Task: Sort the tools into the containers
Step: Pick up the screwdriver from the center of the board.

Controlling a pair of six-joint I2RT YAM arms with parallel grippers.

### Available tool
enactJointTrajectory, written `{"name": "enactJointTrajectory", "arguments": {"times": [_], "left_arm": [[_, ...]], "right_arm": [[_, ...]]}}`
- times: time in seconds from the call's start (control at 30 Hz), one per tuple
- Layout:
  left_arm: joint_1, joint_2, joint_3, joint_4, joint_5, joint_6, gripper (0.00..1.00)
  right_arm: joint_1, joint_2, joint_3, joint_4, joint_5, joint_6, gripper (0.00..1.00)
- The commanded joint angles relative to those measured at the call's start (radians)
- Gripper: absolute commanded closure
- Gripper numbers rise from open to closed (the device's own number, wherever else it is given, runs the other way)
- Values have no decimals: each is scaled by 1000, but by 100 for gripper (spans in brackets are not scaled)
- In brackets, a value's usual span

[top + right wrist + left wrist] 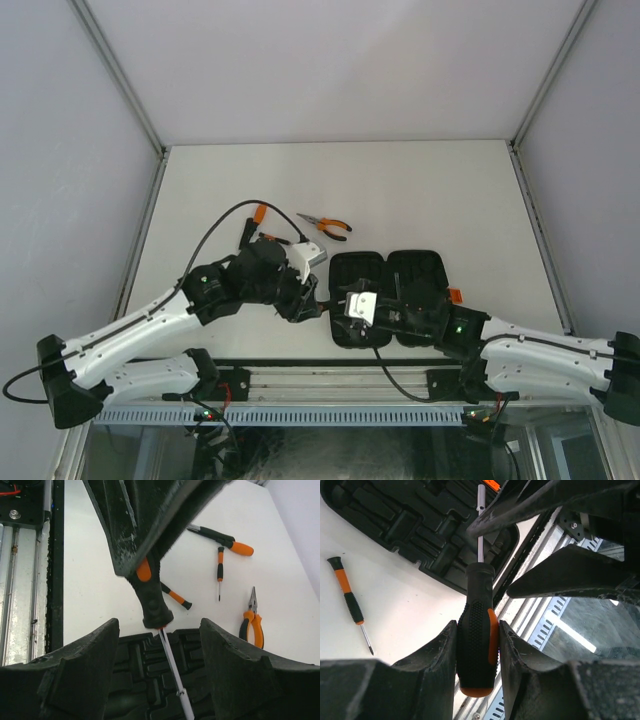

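Left jaws pinch a thick black screwdriver [476,630] (orange-trimmed, thin metal shaft); right jaws stand spread.

The black clamshell case [433,268] lies open and flat at the near middle of the table, moulded slots up. A thick screwdriver [477,630] with a black-and-orange handle is held above its left edge, shaft pointing over the slots. Orange-handled needle-nose pliers [326,227] and a thin screwdriver [351,602] lie on the table, far-left of the case.

Stippled matt black grip and shiny metal shaft on the thick screwdriver [478,615]; matt black plastic case [395,525].
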Motion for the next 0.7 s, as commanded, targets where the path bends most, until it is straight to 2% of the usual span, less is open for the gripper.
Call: {"name": "enactJointTrajectory", "arguments": {"times": [0.0,0.2,0.4,0.57,0.67], "left_arm": [[-20,16,90,43,34,22,87],[-40,43,99,44,35,22,87],[-52,38,98,46,34,22,86],[-51,3,75,65,26,25,71],[-52,-46,52,89,-5,20,56]], "right_arm": [[33,48,69,42,8,-69,36],[74,114,103,42,23,-95,45],[102,149,109,52,79,-92,70],[110,146,109,62,123,-54,89],[110,132,109,53,143,-32,100]]}}
